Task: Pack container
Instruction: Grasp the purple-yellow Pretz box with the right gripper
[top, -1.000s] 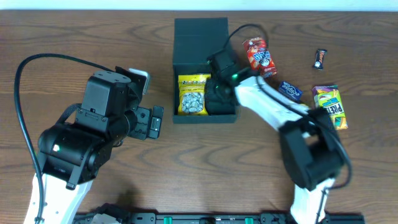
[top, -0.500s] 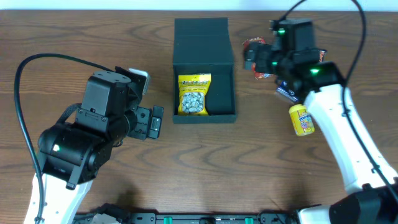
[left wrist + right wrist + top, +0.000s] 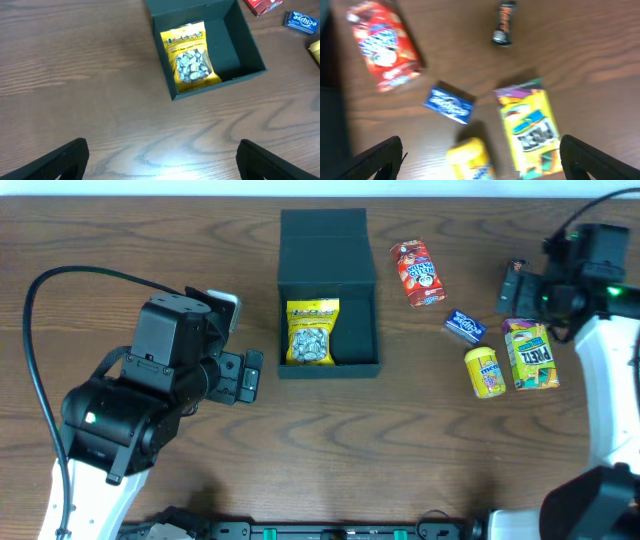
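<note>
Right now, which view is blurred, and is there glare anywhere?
Right wrist: blur smears the red packet and the blue pack. Left wrist: sharp, with a bright glare patch on the table in front of the container. Overhead: sharp, evenly lit.

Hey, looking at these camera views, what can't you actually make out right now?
- Right wrist: motion blur makes print on the red packet and blue pack unreadable.
- Right wrist: bottom edge cuts off the yellow tub.
- Left wrist: top edge cuts off the lid of the container.
- Overhead: the yellow bag hides the container floor beneath it.
</note>
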`<state>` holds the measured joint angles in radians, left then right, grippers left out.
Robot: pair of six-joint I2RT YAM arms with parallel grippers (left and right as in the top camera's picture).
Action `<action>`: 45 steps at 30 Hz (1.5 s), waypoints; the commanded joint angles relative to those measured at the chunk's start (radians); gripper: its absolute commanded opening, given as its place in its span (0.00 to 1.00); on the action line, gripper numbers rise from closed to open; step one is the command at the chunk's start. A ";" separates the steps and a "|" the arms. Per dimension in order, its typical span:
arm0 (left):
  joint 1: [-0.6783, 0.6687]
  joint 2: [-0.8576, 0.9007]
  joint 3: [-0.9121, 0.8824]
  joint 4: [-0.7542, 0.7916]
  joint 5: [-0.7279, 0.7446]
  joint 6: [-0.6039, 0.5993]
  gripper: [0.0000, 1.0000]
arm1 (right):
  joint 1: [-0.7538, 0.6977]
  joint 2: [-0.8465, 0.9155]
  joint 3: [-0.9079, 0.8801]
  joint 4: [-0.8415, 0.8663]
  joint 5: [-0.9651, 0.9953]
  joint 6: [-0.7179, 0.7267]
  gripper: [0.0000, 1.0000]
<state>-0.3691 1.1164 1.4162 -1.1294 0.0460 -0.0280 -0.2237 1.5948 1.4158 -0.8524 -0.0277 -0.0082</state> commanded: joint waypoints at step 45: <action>0.002 -0.004 0.014 -0.004 -0.001 0.006 0.95 | -0.188 0.282 -0.061 0.092 -0.029 -0.550 0.99</action>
<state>-0.3691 1.1164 1.4162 -1.1294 0.0460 -0.0277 -0.4057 1.8862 1.3579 -0.7673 -0.0597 -0.4511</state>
